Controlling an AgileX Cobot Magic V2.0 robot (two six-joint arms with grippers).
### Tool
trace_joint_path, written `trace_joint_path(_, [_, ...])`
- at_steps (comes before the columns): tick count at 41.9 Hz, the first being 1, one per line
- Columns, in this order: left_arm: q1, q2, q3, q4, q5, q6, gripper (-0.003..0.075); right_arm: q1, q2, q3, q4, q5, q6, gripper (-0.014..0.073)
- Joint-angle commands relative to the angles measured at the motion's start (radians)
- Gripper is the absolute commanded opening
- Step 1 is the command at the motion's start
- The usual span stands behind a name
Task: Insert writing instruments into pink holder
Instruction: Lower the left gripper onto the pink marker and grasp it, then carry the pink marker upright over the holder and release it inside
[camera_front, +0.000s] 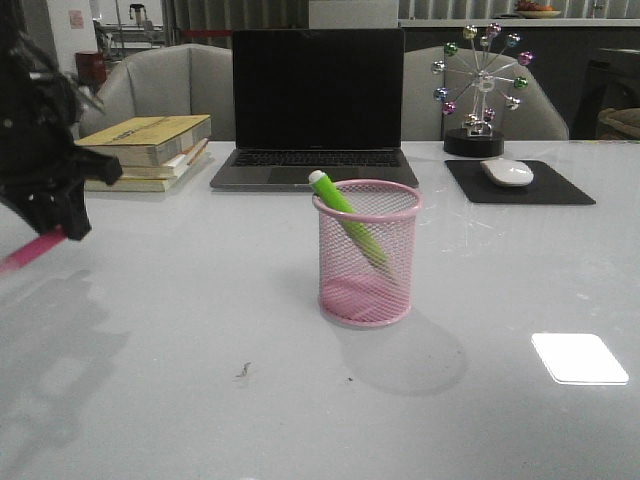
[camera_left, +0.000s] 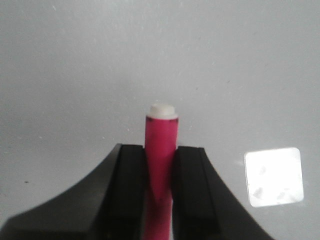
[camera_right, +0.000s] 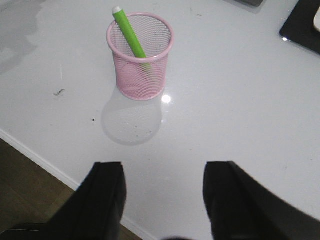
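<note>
Front view. We take the pink wire-mesh pen cup (camera_front: 366, 254) as our landmark; it stands upright on the pale grey table (camera_front: 200, 380). The lime-green highlighter marker (camera_front: 347, 216) already leans inside it, whitish cap end up over the rim on the side nearer the left arm. Well to the left of the cup, clear above the table, the black left gripper (camera_front: 62, 222) carries the bright pink highlighter marker (camera_front: 30, 250), which juts out slantwise below it. Behind the cup sits a dark open laptop (camera_front: 318, 105); left of that a stack of yellow-covered books (camera_front: 150, 148), right of it a white mouse (camera_front: 507, 172) on a black pad.

Left wrist view. The two black fingers (camera_left: 192, 200) are clamped on the pink marker's (camera_left: 161, 155) barrel, one on each side, its whitish end pointing away from the wrist. Only bare table lies beyond; the cup is not in this picture.

Right wrist view. The right gripper (camera_right: 165, 200) hangs near the table's front edge, jaws spread wide and holding nothing. Beyond it stands the cup (camera_right: 140, 57) with the green marker (camera_right: 129, 34) inside.

Progress, as we judge it: one marker in, one left. The pink one is gripped but must be carried across to the cup and lowered in.
</note>
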Motion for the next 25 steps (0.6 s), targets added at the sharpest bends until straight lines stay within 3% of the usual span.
trace_joint_path(1, [0.000, -0.163, -0.011, -0.042, -0.074, 0.053, 0.0091, -0.001, -0.004, -0.028, -0.009, -0.063, -0.001, 0.0467])
trace_joint_path(9, [-0.016, -0.373, 0.123, -0.093, -0.253, 0.053, 0.0091, -0.001, -0.004, -0.028, -0.009, -0.063, -0.001, 0.0467])
trace_joint_path(18, [-0.117, -0.609, 0.341, -0.093, -0.523, 0.062, 0.0091, -0.001, -0.004, -0.028, -0.009, -0.063, -0.001, 0.0467])
trace_joint_path(25, [-0.254, -0.751, 0.538, -0.093, -0.869, 0.062, 0.0091, -0.001, -0.004, -0.028, -0.009, -0.063, -0.001, 0.0467])
